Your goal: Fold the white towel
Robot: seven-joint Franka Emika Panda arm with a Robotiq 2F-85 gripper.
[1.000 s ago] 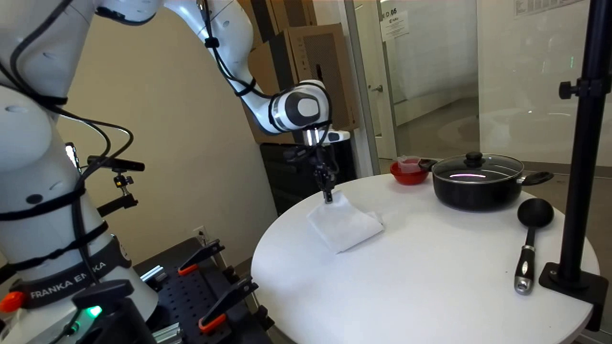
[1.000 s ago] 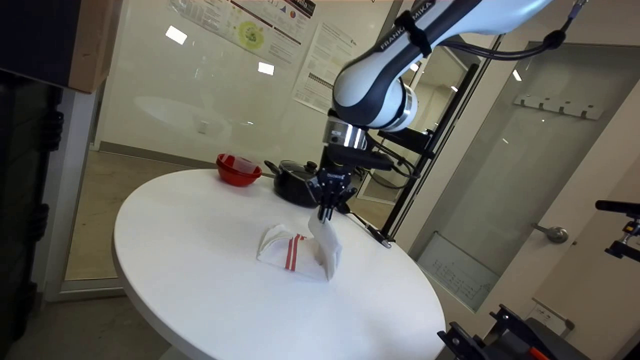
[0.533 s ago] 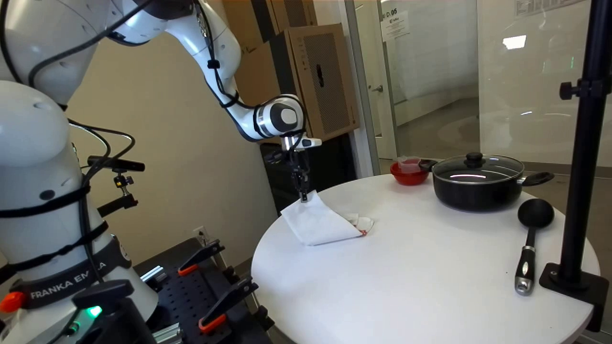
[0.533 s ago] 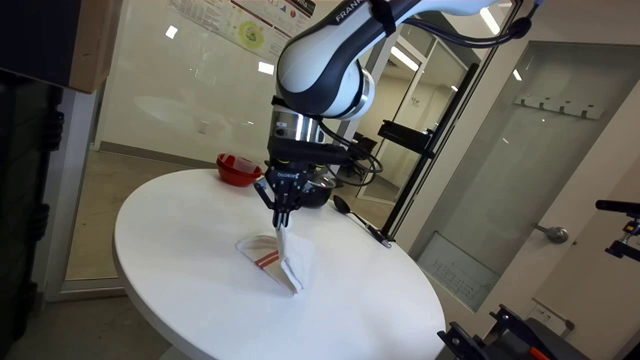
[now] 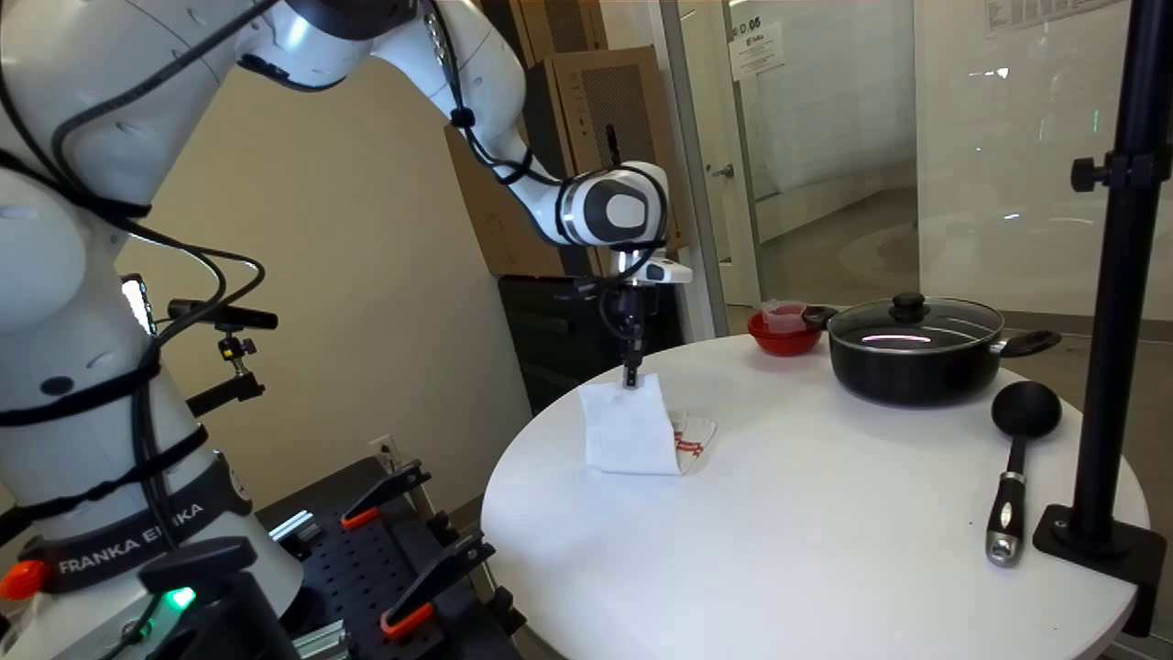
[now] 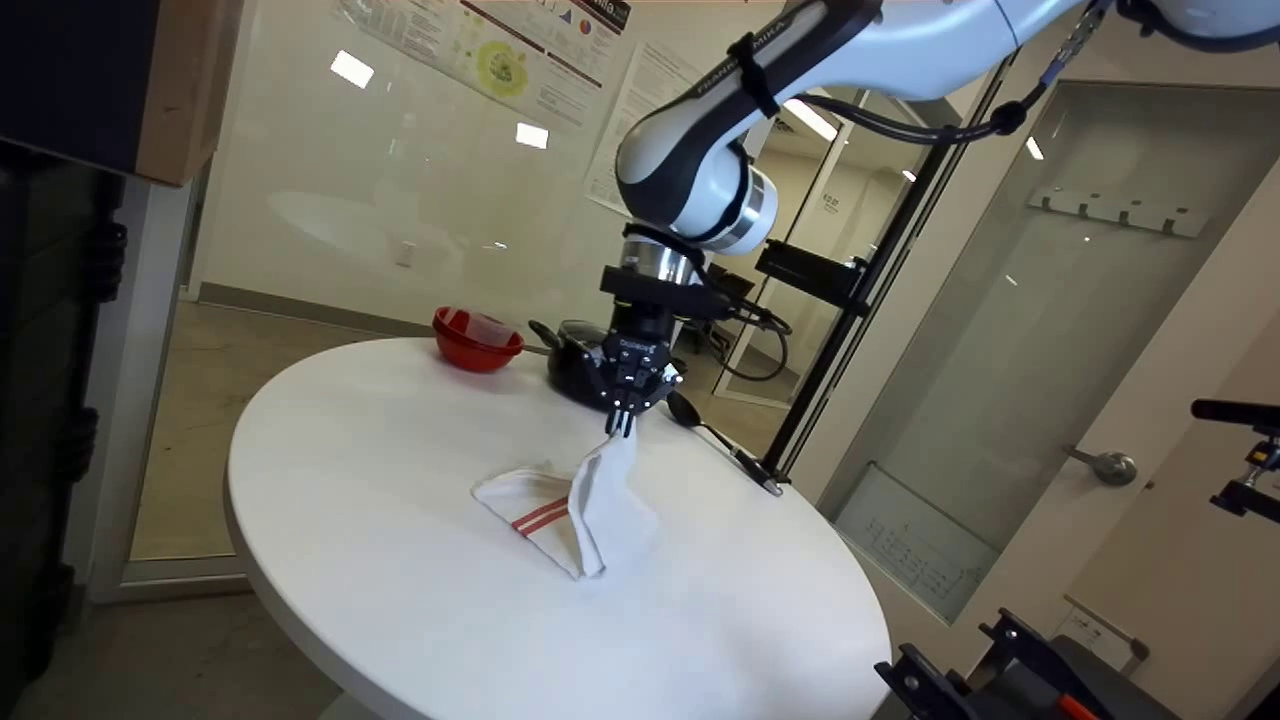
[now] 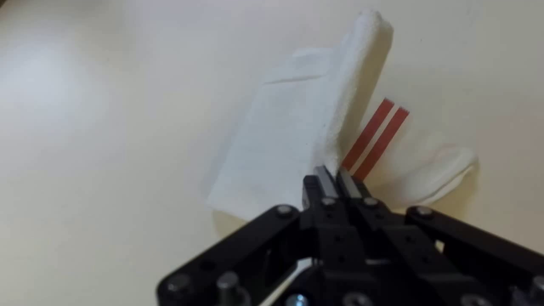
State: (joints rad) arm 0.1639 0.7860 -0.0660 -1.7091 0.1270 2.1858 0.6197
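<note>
Towel stands below the gripper that pinches its edge tight, striped part lying beside the raised flap, likely landing spot.

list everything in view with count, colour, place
table: one, white, foreground
towel: one, white, red-striped, partly on table
pot: one, black, on table
lid: one, clear, on pot
bowl: one, red, beside pot
tub: one, translucent, in bowl
pole: one, black, table edge
ladle: one, black, near pole
boxes: at least two, brown, background
clamps: two, black and orange, beside table
posters: at least two, mostly white, background
glass door: at least one, grey, background
arm: one, white and black, over table
pincer: one, black, shut on towel
</note>
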